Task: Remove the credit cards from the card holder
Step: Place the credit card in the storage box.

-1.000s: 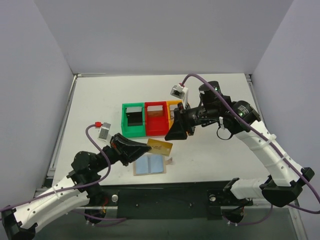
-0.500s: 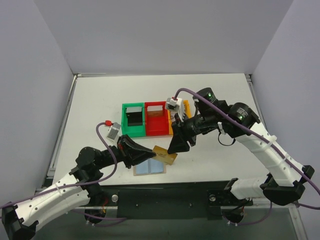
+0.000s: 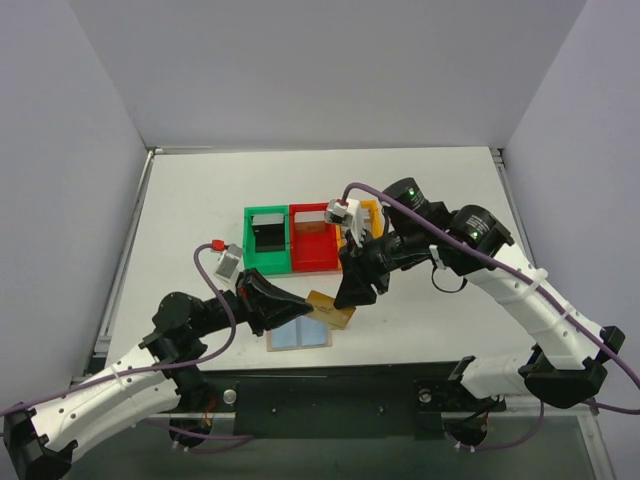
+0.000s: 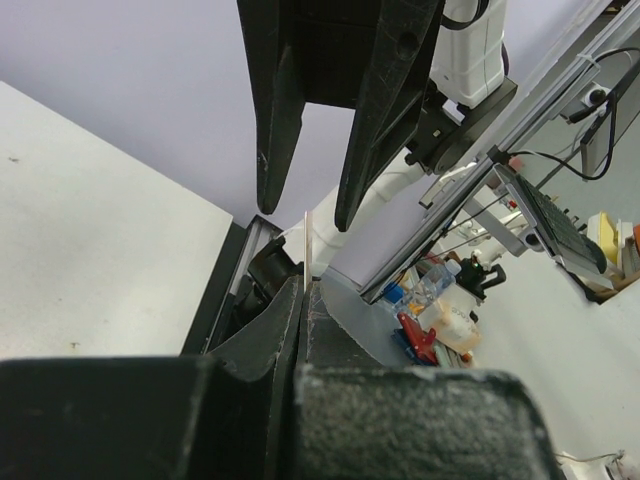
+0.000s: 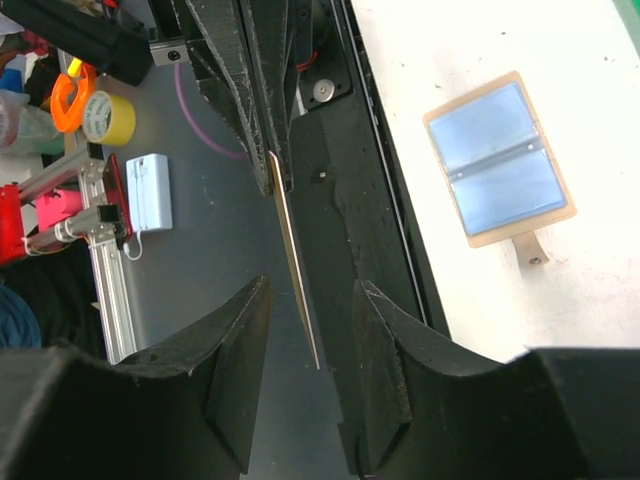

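Part open around the gold credit card [image 3: 332,309], the right gripper [image 3: 347,297] straddles it, not yet touching. Left gripper [image 3: 305,303] stays clamped on it; handover pending.

Three bins are set touching in a row mid-worktop: green [image 3: 266,266] leftmost, red [image 3: 313,263] central, orange [image 3: 371,208] rightmost.

A robotics lab: white-walled booth [image 3: 320,80], yellow tape roll [image 5: 100,117].
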You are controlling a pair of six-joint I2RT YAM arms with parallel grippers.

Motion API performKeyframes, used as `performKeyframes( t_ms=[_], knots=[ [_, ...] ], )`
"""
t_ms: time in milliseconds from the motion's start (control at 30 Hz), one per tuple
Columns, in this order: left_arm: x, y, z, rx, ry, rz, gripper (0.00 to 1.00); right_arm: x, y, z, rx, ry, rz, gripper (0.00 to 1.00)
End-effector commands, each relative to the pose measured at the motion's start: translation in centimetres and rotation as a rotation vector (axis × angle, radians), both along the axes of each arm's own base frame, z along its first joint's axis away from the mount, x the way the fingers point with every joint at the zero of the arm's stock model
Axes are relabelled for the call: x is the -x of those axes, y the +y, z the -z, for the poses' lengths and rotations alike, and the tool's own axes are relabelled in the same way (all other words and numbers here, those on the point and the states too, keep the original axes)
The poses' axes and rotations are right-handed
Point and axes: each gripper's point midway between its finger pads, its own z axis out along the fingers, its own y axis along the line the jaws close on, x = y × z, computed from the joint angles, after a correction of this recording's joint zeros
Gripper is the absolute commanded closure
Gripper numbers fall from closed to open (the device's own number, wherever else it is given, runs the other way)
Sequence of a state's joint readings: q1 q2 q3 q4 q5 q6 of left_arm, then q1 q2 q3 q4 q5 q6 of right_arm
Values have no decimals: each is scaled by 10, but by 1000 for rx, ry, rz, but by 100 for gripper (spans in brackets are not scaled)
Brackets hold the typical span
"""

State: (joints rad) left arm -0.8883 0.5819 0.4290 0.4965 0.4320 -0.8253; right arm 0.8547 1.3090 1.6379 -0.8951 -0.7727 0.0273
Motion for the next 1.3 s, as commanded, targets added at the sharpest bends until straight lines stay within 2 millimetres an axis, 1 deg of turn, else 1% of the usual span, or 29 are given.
performKeyframes(
  t_ms=[0,133,167,200,233,333,367,400,433,467,533,567,600,633,667,700,733,767,833,867,900,933,967,1000,1033,1067,1100,1167,1267],
  knots=[
    [3,7,-25,59,-61,-13,100,-8,-1,-2,8,-32,33,62],
    [-8,11,-20,53,-57,-87,100,-42,-4,-16,-73,28,252,56],
    [-10,13,-21,54,-62,-107,100,-46,-6,-15,-88,43,302,55],
    [-16,17,-19,55,-65,-155,100,-60,-5,-21,-126,75,394,55],
    [-20,19,-18,58,-64,-179,100,-67,-5,-28,-173,65,435,54],
    [-37,32,-18,54,-82,-314,100,-93,-15,-30,-236,176,680,55],
    [-41,35,-18,44,-108,-344,100,-100,-17,-27,-261,191,726,55],
    [-48,40,-16,44,-99,-393,100,-105,-20,-27,-286,256,798,55],
    [-52,43,-15,32,-120,-426,100,-112,-24,-19,-291,282,866,55],
    [-57,47,-14,32,-128,-460,100,-115,-27,-20,-317,339,919,55],
    [-66,52,-10,17,-147,-524,100,-120,-27,-12,-360,419,997,55],
    [-69,55,-13,31,-162,-551,100,-122,-27,-12,-401,457,1029,55],
    [-72,55,-8,23,-162,-563,100,-122,-26,-4,-410,490,1046,55],
    [-73,58,-12,45,-174,-582,100,-125,-24,-11,-462,531,1060,55],
    [-74,58,-10,52,-177,-588,100,-125,-23,-8,-476,548,1063,56],
    [-75,60,-14,73,-191,-601,100,-126,-21,-14,-512,584,1066,55],
    [-76,60,-11,74,-194,-606,100,-126,-21,-9,-521,599,1078,55],
    [-77,62,-13,87,-205,-615,100,-127,-18,-16,-567,637,1075,55],
    [-78,62,-14,95,-214,-623,100,-127,-15,-15,-586,659,1065,55],
    [-77,61,-15,95,-214,-614,100,-124,-10,-24,-585,642,1024,55],
    [-77,59,-16,93,-212,-608,100,-121,-6,-23,-549,575,973,55],
    [-74,56,-15,86,-209,-582,100,-116,-3,-32,-491,529,930,56],
    [-72,53,-17,86,-209,-562,100,-109,2,-35,-439,384,844,56],
    [-68,48,-13,68,-198,-527,100,-102,7,-40,-381,326,805,56],
    [-67,47,-16,67,-198,-515,100,-100,4,-56,-364,164,726,57],
    [-57,39,-13,49,-208,-446,100,-98,4,-43,-280,76,663,57],
    [-53,37,-14,45,-209,-420,100,-95,5,-46,-266,40,622,57],
    [-40,32,-13,34,-217,-347,100,-91,-1,-34,-223,-41,541,58],
    [-23,26,-11,24,-220,-244,100,-81,-7,-36,-219,-183,395,59]
  ],
)
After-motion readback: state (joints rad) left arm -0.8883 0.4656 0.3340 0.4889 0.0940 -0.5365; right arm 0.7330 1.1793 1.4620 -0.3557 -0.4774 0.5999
